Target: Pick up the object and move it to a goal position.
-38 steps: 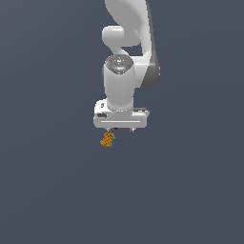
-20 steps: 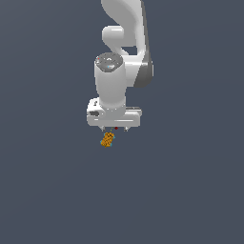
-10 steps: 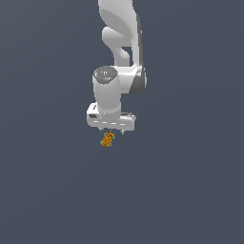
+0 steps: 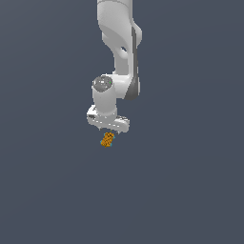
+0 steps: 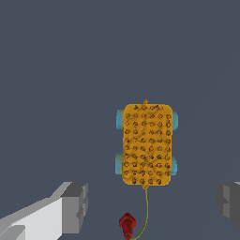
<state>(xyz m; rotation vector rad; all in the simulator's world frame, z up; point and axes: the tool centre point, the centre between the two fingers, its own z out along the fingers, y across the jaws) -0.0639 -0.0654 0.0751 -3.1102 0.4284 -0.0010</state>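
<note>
The object [image 4: 107, 139] is a small orange studded block with teal-blue edges, lying on the dark grey floor. In the exterior view my white gripper [image 4: 108, 129] hangs just above it, apart from it. The wrist view shows the object [image 5: 146, 144] lengthwise, with a thin cord running from its near end to a small red knob [image 5: 127, 224]. My gripper [image 5: 152, 202] is open: its two grey fingertips [image 5: 76, 206] stand wide apart, short of the block. Nothing is between them.
Only the flat dark grey floor [image 4: 190, 190] surrounds the block. The white arm [image 4: 119, 43] rises straight up from the hand to the top edge of the exterior view.
The hand has drifted a little toward the exterior view's left and turned about its axis, ending above the block. The block has stayed in place.
</note>
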